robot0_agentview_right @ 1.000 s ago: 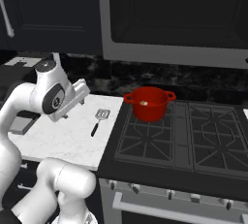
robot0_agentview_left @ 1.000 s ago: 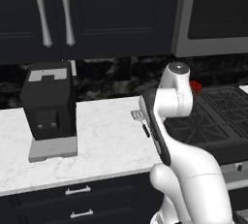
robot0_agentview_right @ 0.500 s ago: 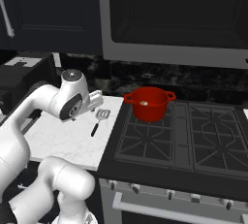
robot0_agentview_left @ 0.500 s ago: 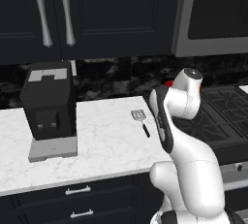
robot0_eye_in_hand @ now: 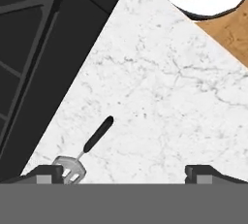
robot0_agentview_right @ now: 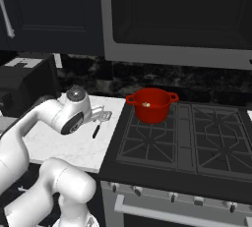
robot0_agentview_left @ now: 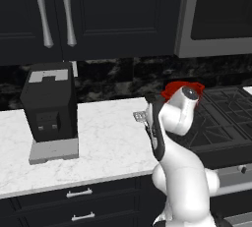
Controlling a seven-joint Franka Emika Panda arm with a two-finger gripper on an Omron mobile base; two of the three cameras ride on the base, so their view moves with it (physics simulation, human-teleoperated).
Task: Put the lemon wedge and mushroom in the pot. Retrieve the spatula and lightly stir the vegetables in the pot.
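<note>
- We find the spatula point(robot0_eye_in_hand: 85, 149) lying flat on the white marble counter point(robot0_eye_in_hand: 160, 97), its slotted grey head just beside one fingertip of the gripper point(robot0_eye_in_hand: 125, 170) and its black handle pointing away from the tool.
- We judge it light, rigid and thin. It sits low on the stone, so the fingers could skid over it. The slim handle near the head looks the soundest place to take hold.
- The gripper's jaws stand wide apart and hold nothing. The spatula lies off to one side of the gap, not between the fingers.
- In the right base view the arm is folded low over the counter, its wrist beside the spatula point(robot0_agentview_right: 99, 122).
- The red pot point(robot0_agentview_right: 151, 104) stands on the stove well apart from the tool, with pale bits inside.
</note>
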